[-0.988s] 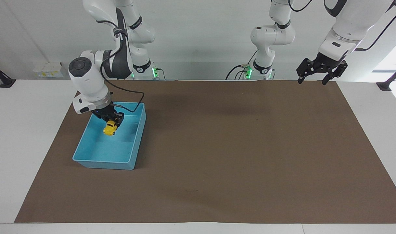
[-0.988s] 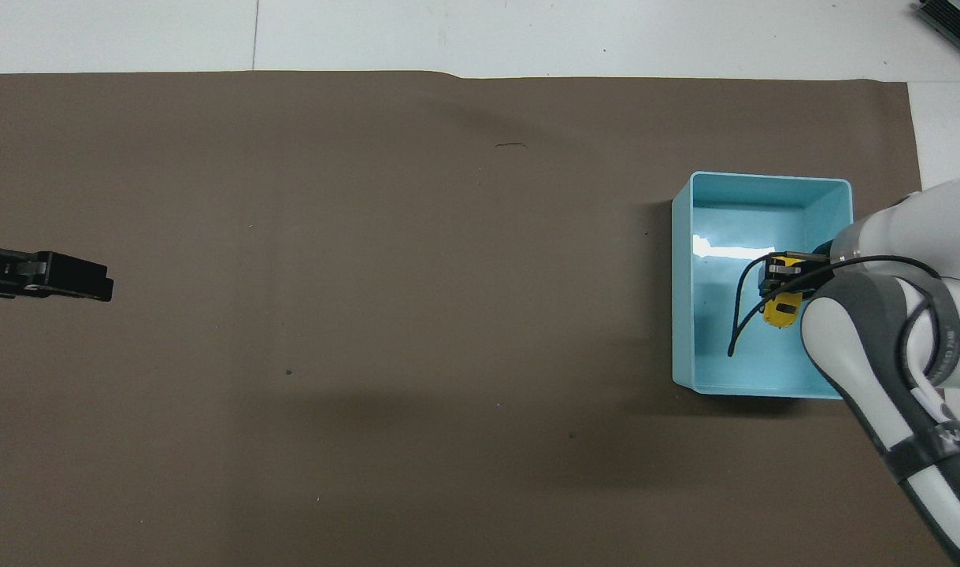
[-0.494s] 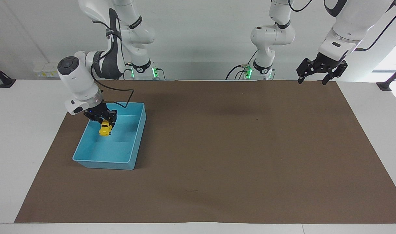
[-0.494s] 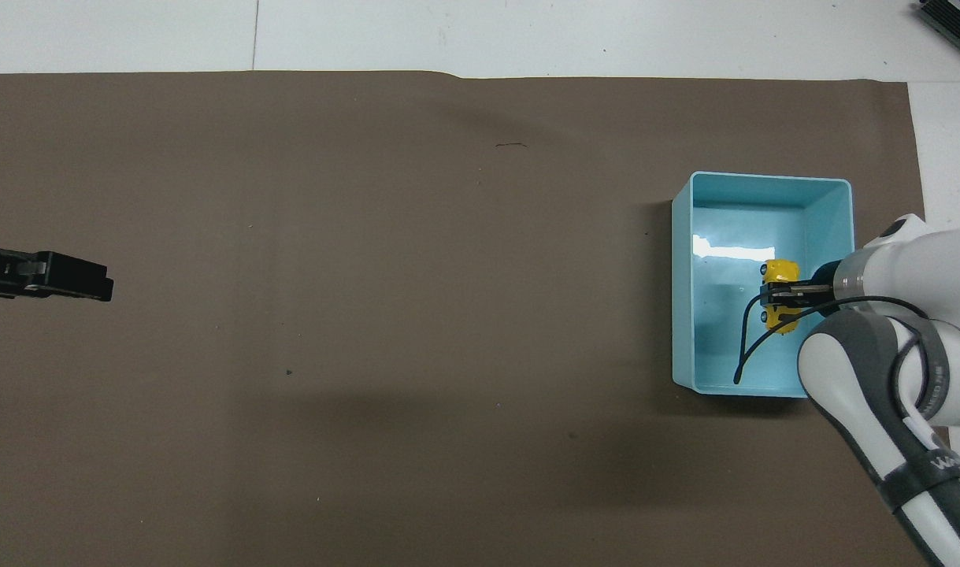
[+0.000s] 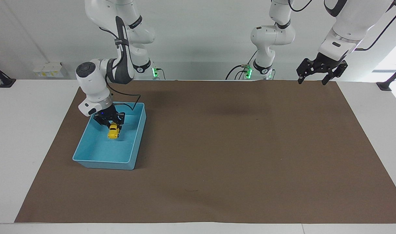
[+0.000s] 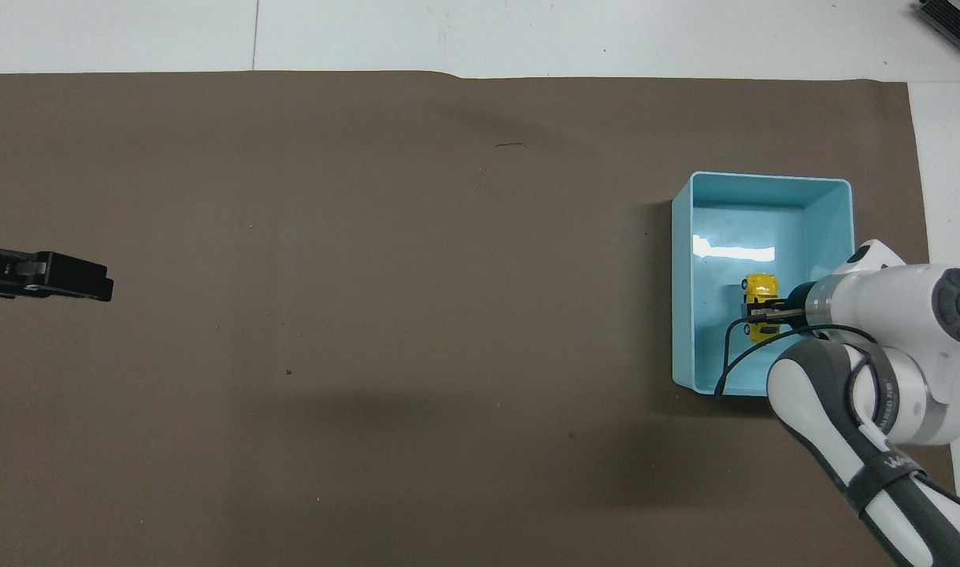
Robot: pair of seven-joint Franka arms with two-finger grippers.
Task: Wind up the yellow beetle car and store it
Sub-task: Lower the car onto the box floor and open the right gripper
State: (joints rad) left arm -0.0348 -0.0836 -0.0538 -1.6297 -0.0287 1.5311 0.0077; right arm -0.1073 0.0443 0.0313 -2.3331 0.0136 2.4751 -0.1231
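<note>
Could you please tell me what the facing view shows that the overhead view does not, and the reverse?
Only the facing view shows both arm bases and the whole left tool, open, waiting over the brown mat's edge. Only the overhead view looks straight down on the yellow beetle car and the light blue bin's floor. Both show the right tool shut on the car inside the bin.

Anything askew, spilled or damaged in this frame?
Nothing stands out. The right gripper is shut on the yellow car inside the blue bin, which sits flat on the brown mat. The left gripper waits open over the mat's edge.
</note>
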